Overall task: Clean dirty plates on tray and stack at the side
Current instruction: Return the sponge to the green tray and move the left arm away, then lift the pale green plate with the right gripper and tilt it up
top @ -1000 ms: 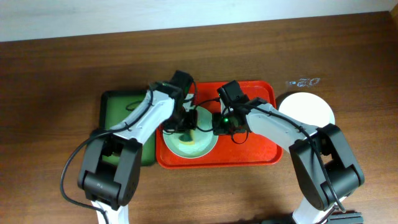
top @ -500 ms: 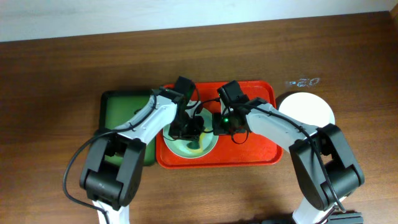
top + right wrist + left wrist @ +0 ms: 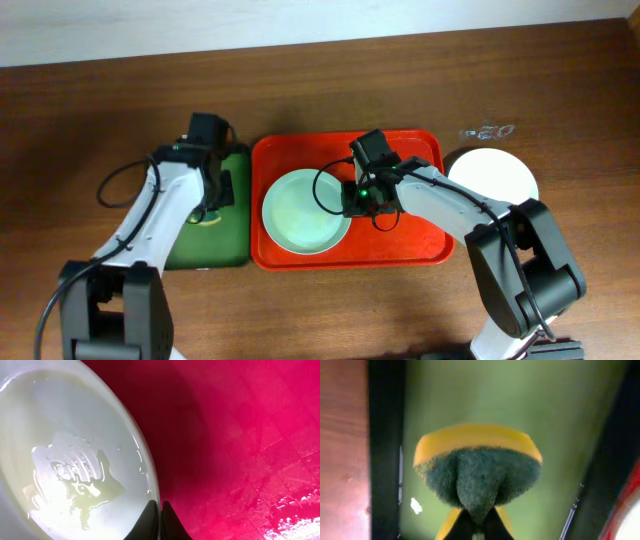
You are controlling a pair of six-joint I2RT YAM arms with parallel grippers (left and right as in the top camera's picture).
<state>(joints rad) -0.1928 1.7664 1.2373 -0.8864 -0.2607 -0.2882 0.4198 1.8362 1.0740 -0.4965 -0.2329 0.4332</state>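
Note:
A pale mint plate (image 3: 304,211) lies on the left half of the red-orange tray (image 3: 415,235); in the right wrist view the plate (image 3: 65,460) shows a wet, faintly yellow film. My right gripper (image 3: 349,201) is shut on the plate's right rim (image 3: 159,510). My left gripper (image 3: 212,212) is over the dark green tray (image 3: 200,245), shut on a yellow and green sponge (image 3: 477,467). A whitish plate (image 3: 492,177) lies on the table right of the red tray.
The dark green tray (image 3: 560,420) lies right beside the red tray's left edge. A small clear scrap (image 3: 487,131) lies on the table behind the whitish plate. Wooden table (image 3: 90,120) surrounds both trays.
My left gripper has left the mint plate and moved left with the sponge to over the green tray. The right gripper and the plate have stayed put.

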